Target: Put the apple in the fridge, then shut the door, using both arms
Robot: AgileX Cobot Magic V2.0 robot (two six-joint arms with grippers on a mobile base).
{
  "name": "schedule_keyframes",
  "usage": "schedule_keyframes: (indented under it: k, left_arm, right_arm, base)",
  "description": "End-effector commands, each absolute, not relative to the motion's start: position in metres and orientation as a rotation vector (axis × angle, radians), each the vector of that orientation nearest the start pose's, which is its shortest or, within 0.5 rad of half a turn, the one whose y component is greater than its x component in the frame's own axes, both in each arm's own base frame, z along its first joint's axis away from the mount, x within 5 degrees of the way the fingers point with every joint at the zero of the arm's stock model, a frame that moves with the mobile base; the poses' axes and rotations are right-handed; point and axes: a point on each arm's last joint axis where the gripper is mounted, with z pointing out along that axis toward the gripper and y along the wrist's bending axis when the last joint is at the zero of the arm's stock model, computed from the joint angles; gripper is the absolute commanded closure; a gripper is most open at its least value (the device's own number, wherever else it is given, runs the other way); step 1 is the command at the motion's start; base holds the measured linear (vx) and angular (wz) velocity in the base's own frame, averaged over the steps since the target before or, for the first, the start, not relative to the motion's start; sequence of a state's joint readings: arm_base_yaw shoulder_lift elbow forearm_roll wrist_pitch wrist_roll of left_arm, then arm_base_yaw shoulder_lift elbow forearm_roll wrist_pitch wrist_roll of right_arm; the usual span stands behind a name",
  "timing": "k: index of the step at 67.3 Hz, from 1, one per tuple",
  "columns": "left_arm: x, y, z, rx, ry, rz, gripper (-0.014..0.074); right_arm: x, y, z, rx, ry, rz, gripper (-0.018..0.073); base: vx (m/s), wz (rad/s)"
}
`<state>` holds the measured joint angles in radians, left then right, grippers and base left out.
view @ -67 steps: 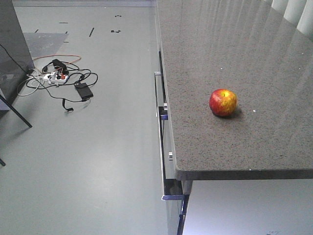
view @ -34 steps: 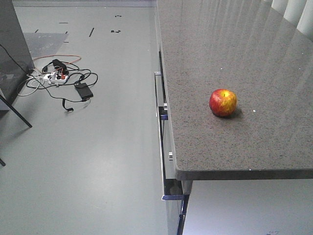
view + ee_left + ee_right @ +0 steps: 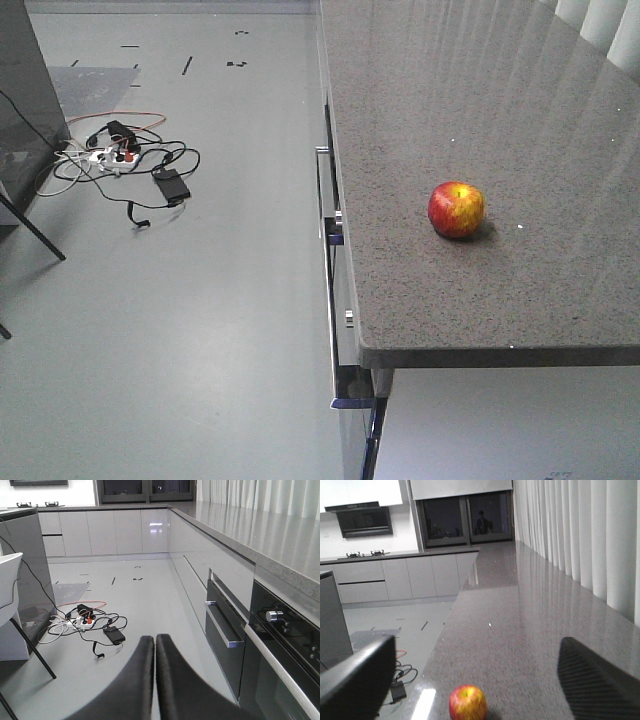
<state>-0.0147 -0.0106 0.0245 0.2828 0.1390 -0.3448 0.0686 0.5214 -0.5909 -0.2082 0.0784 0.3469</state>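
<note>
Right wrist, jaws wide, apple [image 3: 468,703] untouched

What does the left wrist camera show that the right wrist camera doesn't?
Only the left wrist view: the left gripper, shut and empty, and the oven front under the counter. Only the right wrist view: the apple lying on that counter, ahead of the open right gripper. Both: the counter, the cables on the floor and the back cabinets.

apple [image 3: 456,209]; red, yellow-streaked, shiny; sitting free on speckled grey counter [image 3: 480,100]; near its front edge
</note>
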Motion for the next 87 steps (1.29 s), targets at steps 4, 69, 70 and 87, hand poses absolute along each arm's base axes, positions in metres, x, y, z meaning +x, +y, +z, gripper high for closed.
schedule_keyframes:
  k: [4, 69, 70, 87]
  left_arm:
    - [0.055, 0.001, 0.207, -0.052, 1.53, -0.055, 0.0603]
    - [0.055, 0.001, 0.207, -0.052, 1.53, -0.055, 0.0603]
    - [0.055, 0.001, 0.207, -0.052, 1.53, -0.055, 0.0603]
    - [0.055, 0.001, 0.207, -0.052, 1.53, -0.055, 0.0603]
  right_arm:
    - [0.121, 0.01, 0.388, -0.01, 1.38, 0.125, -0.0164]
    - [0.411, 0.071, 0.352, -0.259, 2.254, -0.043, -0.0103]
    - [0.413, 0.072, 0.351, -0.254, 2.263, -0.039, -0.0103]
    - [0.439, 0.059, 0.331, -0.167, 2.344, 0.019, -0.0101]
  base:
    - [0.0, 0.0]
    - [0.0, 0.0]
    - [0.0, 0.0]
    - [0.0, 0.0]
